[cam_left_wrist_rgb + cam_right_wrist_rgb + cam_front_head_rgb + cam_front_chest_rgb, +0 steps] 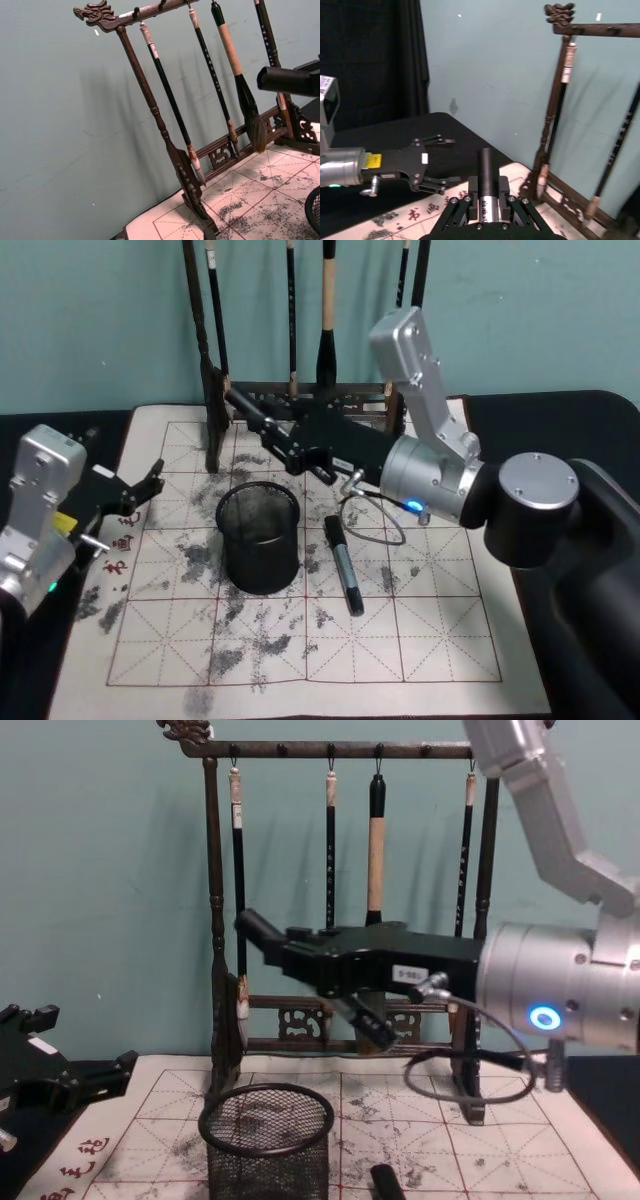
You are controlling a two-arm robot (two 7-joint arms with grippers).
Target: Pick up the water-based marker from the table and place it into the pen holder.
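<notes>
A gridded mat (430, 640) lies on the surface (560, 415). On it we find the pen holder (258, 558), a loose marker (343, 568) just to its right, and the brush rack (213, 410) behind. The right gripper (487, 194), a held marker (486, 165) in it, hangs above, between rack and holder. The left gripper (152, 483) is at the mat's left edge.

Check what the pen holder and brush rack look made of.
Pen holder: likely black metal wire mesh, matte; see-through lattice, solid rim. Brush rack: seemingly dark wood, slight sheen; carved dragon end, turned posts. Right gripper, above the holder, grips a marker; left gripper open at left.
</notes>
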